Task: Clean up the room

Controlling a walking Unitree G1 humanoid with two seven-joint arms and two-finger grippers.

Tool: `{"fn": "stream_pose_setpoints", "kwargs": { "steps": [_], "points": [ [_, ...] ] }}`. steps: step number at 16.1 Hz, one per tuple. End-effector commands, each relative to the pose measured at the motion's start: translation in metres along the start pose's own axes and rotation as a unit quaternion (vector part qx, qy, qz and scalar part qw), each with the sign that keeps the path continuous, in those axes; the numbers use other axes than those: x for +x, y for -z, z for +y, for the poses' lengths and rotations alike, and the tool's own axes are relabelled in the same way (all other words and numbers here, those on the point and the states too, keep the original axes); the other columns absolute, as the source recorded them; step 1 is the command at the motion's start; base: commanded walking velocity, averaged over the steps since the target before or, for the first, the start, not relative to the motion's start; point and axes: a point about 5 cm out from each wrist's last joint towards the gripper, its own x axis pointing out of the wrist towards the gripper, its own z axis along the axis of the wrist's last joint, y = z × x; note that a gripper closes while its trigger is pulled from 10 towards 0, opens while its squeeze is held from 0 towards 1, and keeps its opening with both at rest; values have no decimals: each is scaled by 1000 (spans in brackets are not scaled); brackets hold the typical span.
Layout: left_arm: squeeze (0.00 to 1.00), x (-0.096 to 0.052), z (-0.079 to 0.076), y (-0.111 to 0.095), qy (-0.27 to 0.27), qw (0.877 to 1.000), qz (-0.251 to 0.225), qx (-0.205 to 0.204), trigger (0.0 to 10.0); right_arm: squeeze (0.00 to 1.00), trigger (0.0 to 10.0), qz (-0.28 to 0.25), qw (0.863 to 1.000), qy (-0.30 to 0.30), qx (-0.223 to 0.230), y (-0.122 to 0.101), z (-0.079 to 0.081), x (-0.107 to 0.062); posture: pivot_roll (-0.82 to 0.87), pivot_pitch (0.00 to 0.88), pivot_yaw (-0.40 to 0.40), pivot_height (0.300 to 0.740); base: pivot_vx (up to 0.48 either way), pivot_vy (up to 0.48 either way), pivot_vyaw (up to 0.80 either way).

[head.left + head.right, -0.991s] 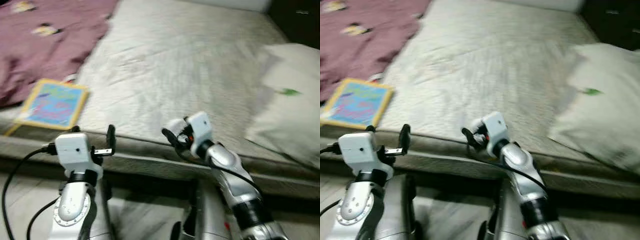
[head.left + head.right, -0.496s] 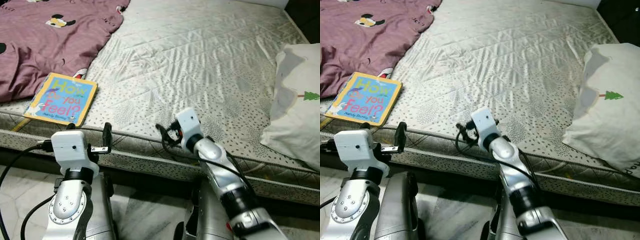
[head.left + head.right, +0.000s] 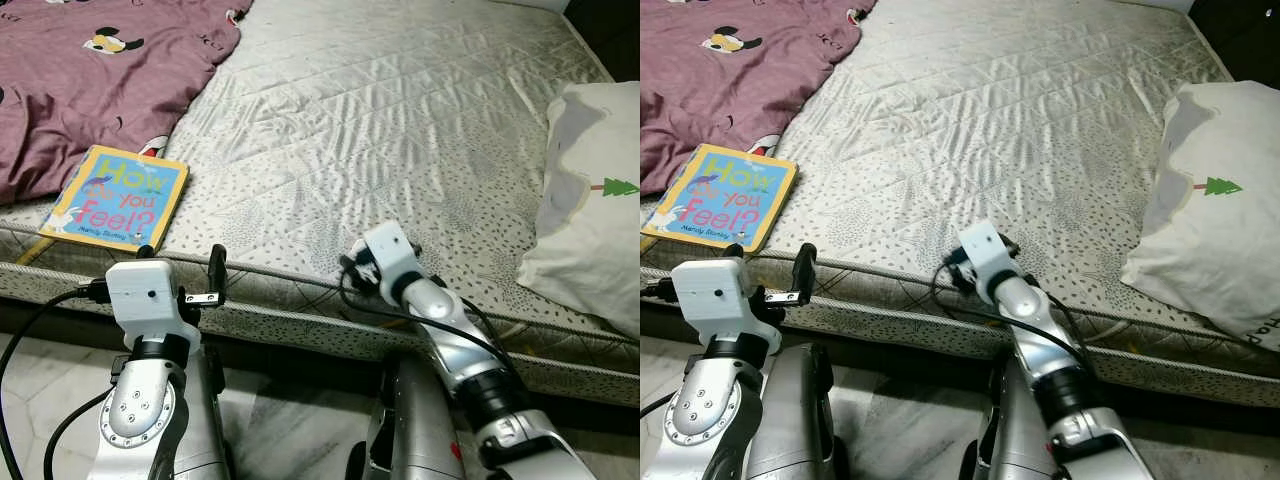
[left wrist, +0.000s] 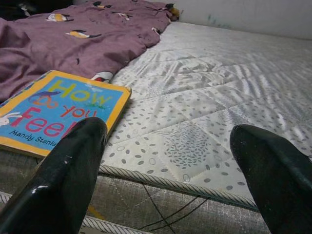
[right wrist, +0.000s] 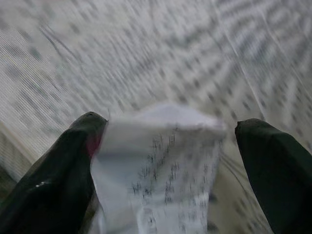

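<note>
Step in hand, by judgement: approach to the bed edge, nothing yet gathered.

- Mattress [image 3: 400, 130]: quilted, pale, speckled border with corded piping.
- Picture book [image 3: 117, 198]: flat square board, yellow edge, blue cover; lies at 10 o'clock from the left gripper [image 3: 218, 270], on the mattress corner, just beside the blanket.
- Blanket [image 3: 90, 80]: soft purple fabric, rumpled, printed figures.
- Pillow [image 3: 590, 220]: plump white, small green tree print, at 3 o'clock.
- Left gripper: jaws well apart, empty, level with the mattress edge.
- Right gripper [image 5: 161, 161]: fingers spread; a white printed paper slip [image 5: 161, 165] sits between them; whether it is gripped cannot be told.

Next move, judged: reach the left gripper forward to the book and close on its thin edge.
</note>
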Motion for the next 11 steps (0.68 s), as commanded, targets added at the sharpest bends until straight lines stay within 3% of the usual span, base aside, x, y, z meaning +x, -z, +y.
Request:
{"fn": "stream_pose_setpoints", "kwargs": {
  "steps": [1, 5, 6, 11],
  "points": [
    [0, 0, -3, 3, 3, 1000, 6, 0, 10000, 0, 10000, 16, 1000, 22, -12, 5, -7, -3, 93, 156, -116, 477, 0, 0, 0],
    [0, 1, -4, 3, 4, 1000, 4, -5, 10000, 0, 9765, 45, 998, 40, -8, 15, -12, -5, 95, 145, -124, 477, 0, 0, 0],
    [0, 1, -4, 3, 2, 1000, 3, -7, 10000, 0, 0, 50, 998, 32, 0, 18, -10, -7, 95, 142, -127, 477, 0, 0, 0],
    [0, 1, -5, 6, -1, 1000, 4, -10, 10000, 0, 0, 61, 997, 35, 12, 24, -10, -8, 93, 114, -130, 477, 0, 0, 0]
  ]
}}
